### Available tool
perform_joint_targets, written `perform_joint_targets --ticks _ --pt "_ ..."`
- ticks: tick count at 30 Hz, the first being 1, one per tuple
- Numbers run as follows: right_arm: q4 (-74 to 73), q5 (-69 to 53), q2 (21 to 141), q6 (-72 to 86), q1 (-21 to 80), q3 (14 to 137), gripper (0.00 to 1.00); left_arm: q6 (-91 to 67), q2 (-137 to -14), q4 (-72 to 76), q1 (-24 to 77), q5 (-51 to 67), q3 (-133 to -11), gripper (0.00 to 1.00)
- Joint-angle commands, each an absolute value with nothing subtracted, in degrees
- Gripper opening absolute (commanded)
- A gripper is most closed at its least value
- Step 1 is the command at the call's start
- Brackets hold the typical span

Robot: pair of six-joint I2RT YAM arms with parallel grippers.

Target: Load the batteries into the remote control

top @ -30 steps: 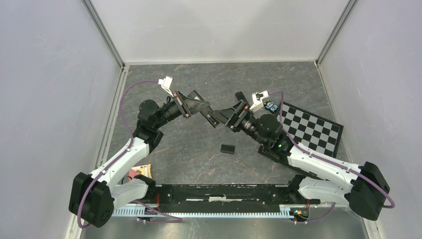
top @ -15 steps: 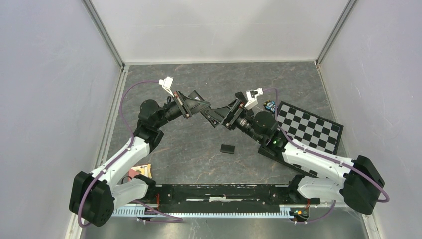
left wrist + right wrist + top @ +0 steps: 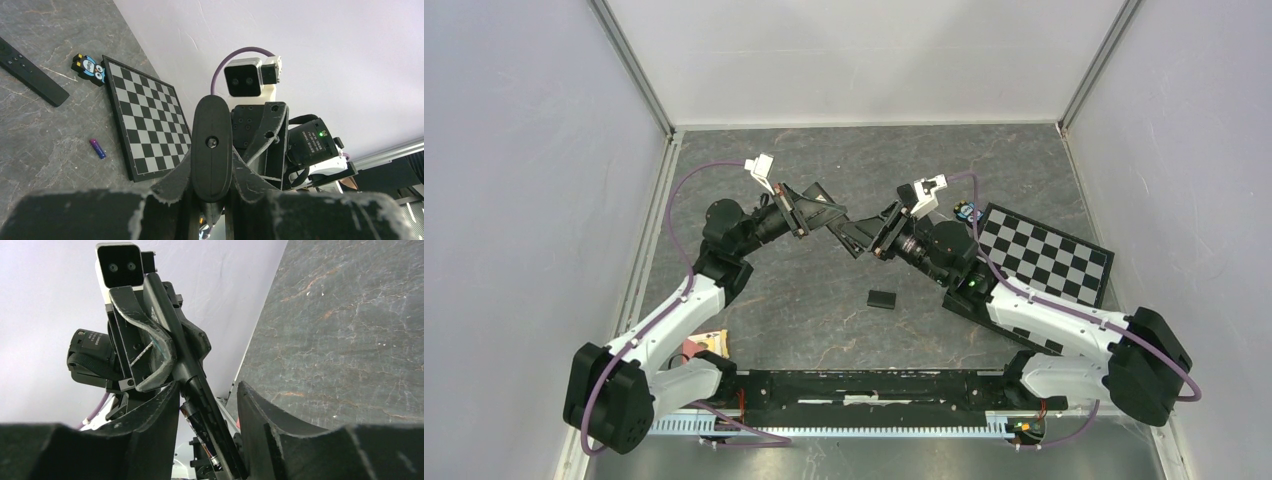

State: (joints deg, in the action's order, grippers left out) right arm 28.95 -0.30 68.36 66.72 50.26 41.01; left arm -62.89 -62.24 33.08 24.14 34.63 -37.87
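Left jaws pinch the remote (image 3: 212,145); right jaws, spread astride it, should close squarely, seating the battery (image 3: 196,424) without twisting.

The remote (image 3: 212,142) is smooth, matt black plastic. The left end effector (image 3: 212,161) has rough, scuffed black fingers (image 3: 171,183). The counter (image 3: 814,312) looks like grey stone.

Bright, even light; wrist views blur up close.
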Motion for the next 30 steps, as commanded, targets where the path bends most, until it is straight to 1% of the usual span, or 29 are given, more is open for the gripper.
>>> perform_joint_targets --ticks 1,8,11,14,15,18,24,25,26,28,30 --pt "32.1 -2.5 68.5 65.6 50.6 43.9 0.48 -61.9 -62.6 34.1 24.3 35.3 -39.3 0.02" --pt "32.5 -2.9 68.1 65.6 50.6 42.8 0.41 -62.8 -62.3 34.2 24.4 35.2 -39.6 0.02" --pt "33.2 -3.1 67.9 65.3 50.6 42.0 0.36 -64.7 -61.9 34.2 24.4 35.0 -39.8 0.02" --pt "36.3 -4.4 67.9 63.9 50.6 40.6 0.27 -68.5 -62.0 34.2 24.3 34.9 -40.0 0.02" --pt "37.5 -4.9 68.0 63.3 50.6 39.9 0.25 -70.1 -62.2 34.1 24.3 34.9 -40.1 0.02" --pt "39.0 -5.4 68.0 60.4 50.6 38.0 0.25 -74.3 -63.1 36.3 24.1 35.6 -39.2 0.02" --pt "37.3 -6.1 68.5 55.3 50.6 37.4 0.24 -80.5 -64.1 41.3 23.7 36.5 -38.0 0.02" --pt "36.8 -5.9 68.4 54.8 50.5 37.4 0.26 -80.5 -64.2 41.6 23.7 36.5 -38.1 0.02" --pt "36.4 -5.8 68.3 54.5 50.5 37.5 0.31 -80.0 -64.0 41.4 23.6 36.5 -38.2 0.02" --pt "35.4 -5.4 67.7 54.0 50.3 38.1 0.48 -78.0 -63.8 40.0 23.5 36.5 -38.3 0.02" --pt "34.2 -4.7 66.5 52.7 50.0 38.6 0.71 -74.9 -63.4 38.8 23.2 36.6 -38.1 0.02"
